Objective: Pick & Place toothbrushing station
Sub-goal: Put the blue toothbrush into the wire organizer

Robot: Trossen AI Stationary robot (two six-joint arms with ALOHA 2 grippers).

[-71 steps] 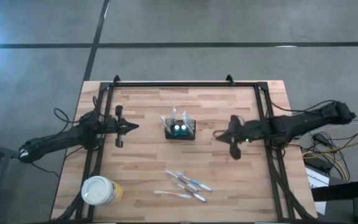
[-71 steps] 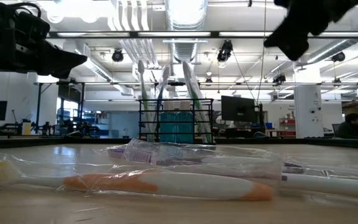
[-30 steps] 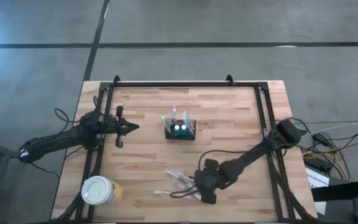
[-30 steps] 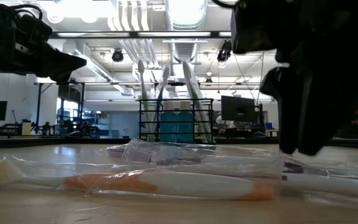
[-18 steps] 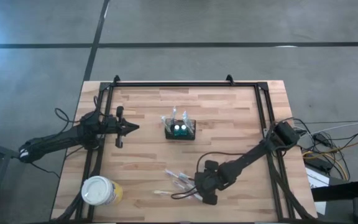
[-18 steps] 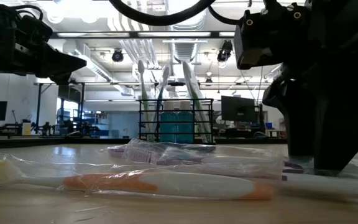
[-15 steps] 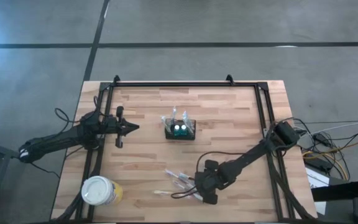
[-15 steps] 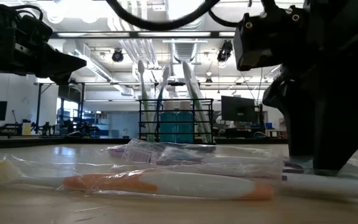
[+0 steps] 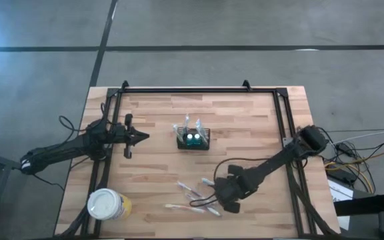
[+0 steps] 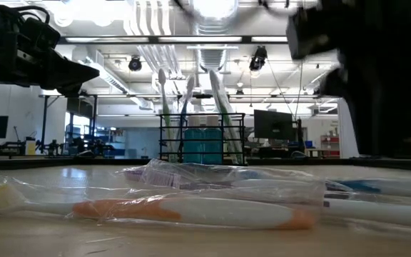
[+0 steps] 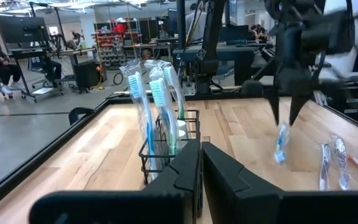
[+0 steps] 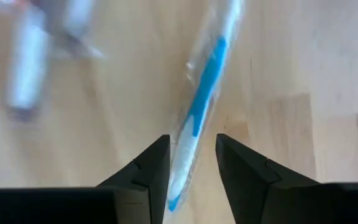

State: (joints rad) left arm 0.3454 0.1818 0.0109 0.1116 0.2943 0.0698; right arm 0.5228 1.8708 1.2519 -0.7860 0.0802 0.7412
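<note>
Caddy [image 9: 193,139] well behind right gripper [image 9: 213,195], gripper part open over wrapped blue toothbrush [image 12: 199,107]

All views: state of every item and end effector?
caddy: upright, toothbrushes standing in it.
yellow cup: upright, lid on.
blue toothbrush: wrapped, lying on the table.
loose toothbrushes: wrapped, lying flat.
left end effector: shut, empty, beside the caddy.
right end effector: part open over the blue toothbrush.

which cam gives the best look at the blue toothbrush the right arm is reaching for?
Right wrist view: the wrapped blue toothbrush fills the frame, sitting between the right tool fingers. Left wrist view shows it small, lying on the table. High view shows only a sliver beside the arm. Low view: I cannot pick it out.
</note>
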